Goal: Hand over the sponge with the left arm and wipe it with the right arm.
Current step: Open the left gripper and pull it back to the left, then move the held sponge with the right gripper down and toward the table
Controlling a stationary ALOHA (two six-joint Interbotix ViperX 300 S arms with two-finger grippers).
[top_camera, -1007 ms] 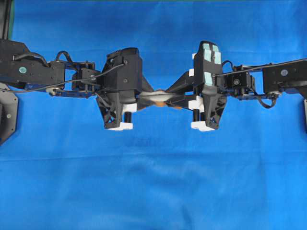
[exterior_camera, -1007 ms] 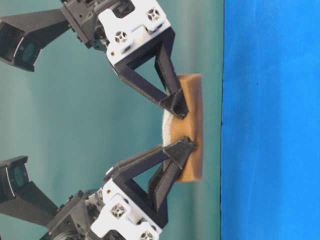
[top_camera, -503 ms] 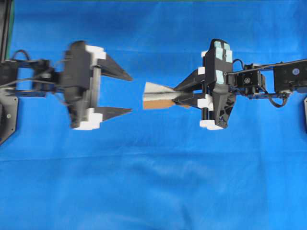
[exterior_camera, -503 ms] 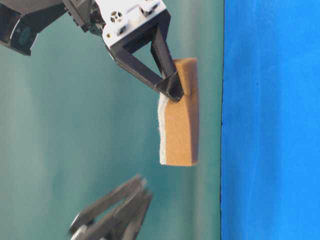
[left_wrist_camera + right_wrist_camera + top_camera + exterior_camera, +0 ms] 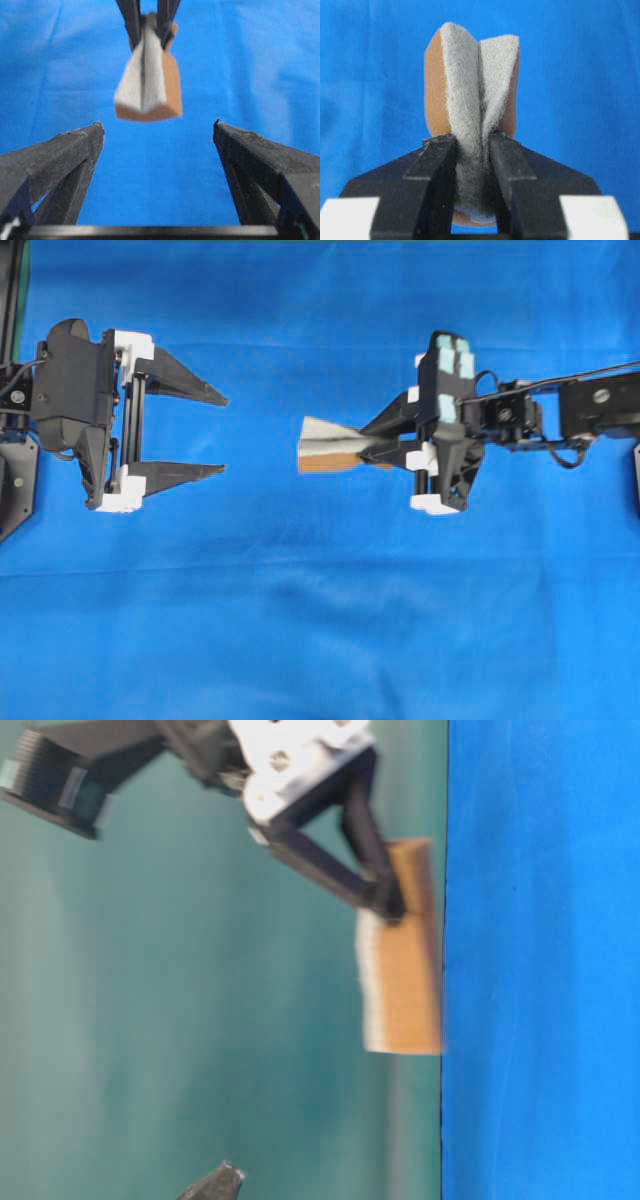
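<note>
Right gripper [image 5: 372, 439]: pinching the sponge [image 5: 325, 444], folding it.
Left gripper [image 5: 222, 434]: gaping wide, holding nothing.
Wiping tip: be pressing orange face flat onto the tabletop [image 5: 320, 620].

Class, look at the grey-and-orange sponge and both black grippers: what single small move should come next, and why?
Probably lower the right gripper until the grey-topped, orange-backed sponge meets the blue table cloth. The sponge is pinched and folded between the right fingers, while the left gripper stands open and apart from it, so only wiping seems left.
</note>
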